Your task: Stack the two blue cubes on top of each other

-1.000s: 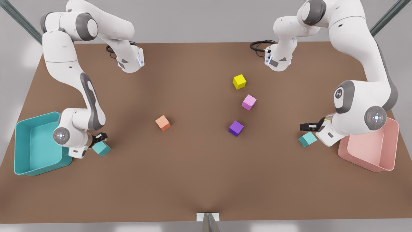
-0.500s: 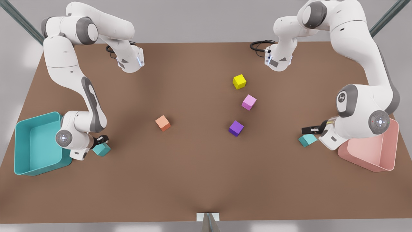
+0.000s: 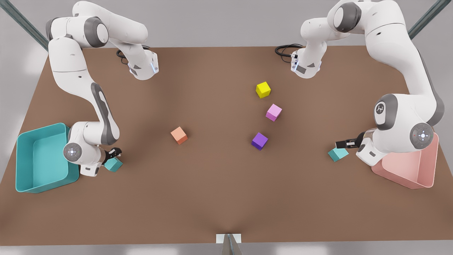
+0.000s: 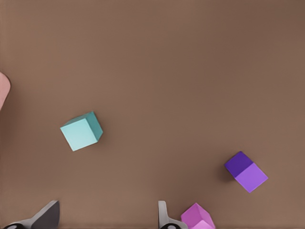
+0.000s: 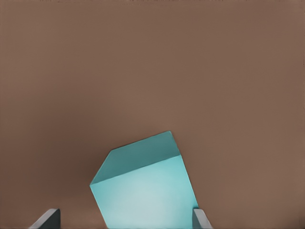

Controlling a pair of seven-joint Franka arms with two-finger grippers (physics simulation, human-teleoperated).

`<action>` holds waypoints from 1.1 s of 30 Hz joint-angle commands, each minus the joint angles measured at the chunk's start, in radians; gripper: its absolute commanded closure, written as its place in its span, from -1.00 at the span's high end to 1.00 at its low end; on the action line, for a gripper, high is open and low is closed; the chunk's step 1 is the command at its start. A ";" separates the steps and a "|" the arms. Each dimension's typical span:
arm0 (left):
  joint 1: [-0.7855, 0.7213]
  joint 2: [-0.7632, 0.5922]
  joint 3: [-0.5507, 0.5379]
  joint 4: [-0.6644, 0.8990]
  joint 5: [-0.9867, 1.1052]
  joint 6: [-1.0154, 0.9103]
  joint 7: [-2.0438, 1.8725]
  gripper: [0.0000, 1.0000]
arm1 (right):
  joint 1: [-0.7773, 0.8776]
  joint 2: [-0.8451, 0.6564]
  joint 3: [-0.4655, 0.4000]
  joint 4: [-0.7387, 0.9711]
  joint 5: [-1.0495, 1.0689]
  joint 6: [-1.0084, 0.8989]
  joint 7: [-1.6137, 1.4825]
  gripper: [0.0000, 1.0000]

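Both tools released. Right tool [image 3: 113,154] straddles small matte teal cube [image 3: 114,165], lower left: square up, clench. Left tool [image 3: 342,144] off-centre from second teal cube [image 3: 338,154]: recentre.

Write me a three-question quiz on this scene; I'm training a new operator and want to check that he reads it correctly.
1. True or false: the two small matte teal cubes are already stacked.
2. Which gripper is nearer the pink plastic bin? A. left gripper B. right gripper
3. Fill in: the right gripper, at one teal cube, has its fingers ____.
Key: 1 false; 2 A; 3 open.
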 commanded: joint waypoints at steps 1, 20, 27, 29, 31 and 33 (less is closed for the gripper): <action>-0.001 -0.001 0.000 0.001 0.010 -0.004 -0.043 1.00 | -0.001 0.002 0.000 0.011 0.000 -0.008 -0.245 1.00; 0.005 0.004 0.000 -0.001 0.012 0.014 -0.045 1.00 | -0.001 0.084 -0.005 0.062 0.002 0.047 -0.291 1.00; -0.004 0.002 0.000 -0.007 0.012 0.010 -0.051 1.00 | -0.011 0.094 -0.008 0.057 0.002 0.061 -0.291 0.21; -0.006 0.002 0.000 -0.007 0.012 0.010 -0.053 1.00 | -0.011 0.089 -0.007 0.057 0.003 0.060 -0.288 -0.18; 0.003 0.002 0.000 -0.007 0.012 0.010 -0.051 1.00 | -0.009 0.069 -0.007 0.056 0.003 0.034 -0.297 -0.33; 0.005 0.002 0.000 -0.004 0.012 0.011 -0.051 1.00 | -0.001 0.014 0.009 0.059 0.007 -0.032 -0.297 -0.57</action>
